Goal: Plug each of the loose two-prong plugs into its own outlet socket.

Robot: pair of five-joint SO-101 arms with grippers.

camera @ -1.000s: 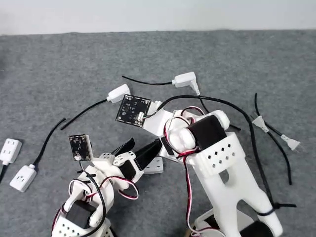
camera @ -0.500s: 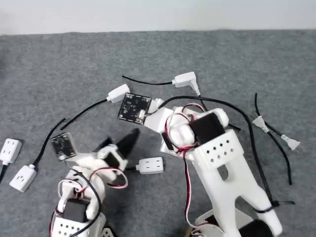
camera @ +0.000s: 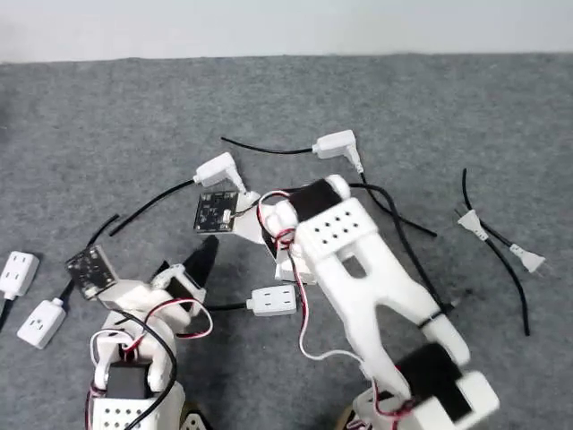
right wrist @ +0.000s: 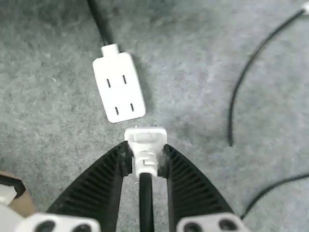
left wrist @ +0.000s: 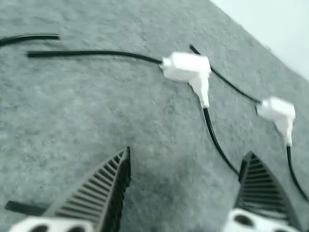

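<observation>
My right gripper (right wrist: 145,147) is shut on a white two-prong plug (right wrist: 146,141), prongs facing a white outlet socket (right wrist: 119,87) a short gap ahead on the carpet. From above, that socket (camera: 273,300) lies beside the right arm (camera: 331,233), which hides its gripper. My left gripper (left wrist: 187,154) is open and holds nothing. It hovers over the carpet facing two white plugs (left wrist: 188,67) (left wrist: 277,110) already in sockets. In the high view the left gripper (camera: 192,258) sits left of the socket, with those plugs (camera: 218,167) (camera: 336,143) farther back.
Two more white outlet sockets (camera: 18,271) (camera: 42,322) lie at the left edge. A thin plug cord (camera: 528,260) lies at the right. Black cables (camera: 152,206) cross the grey carpet around both arms.
The left gripper drew back from the middle socket and swung left. The right arm swung left and forward over the socket, bringing its plug up to it.
</observation>
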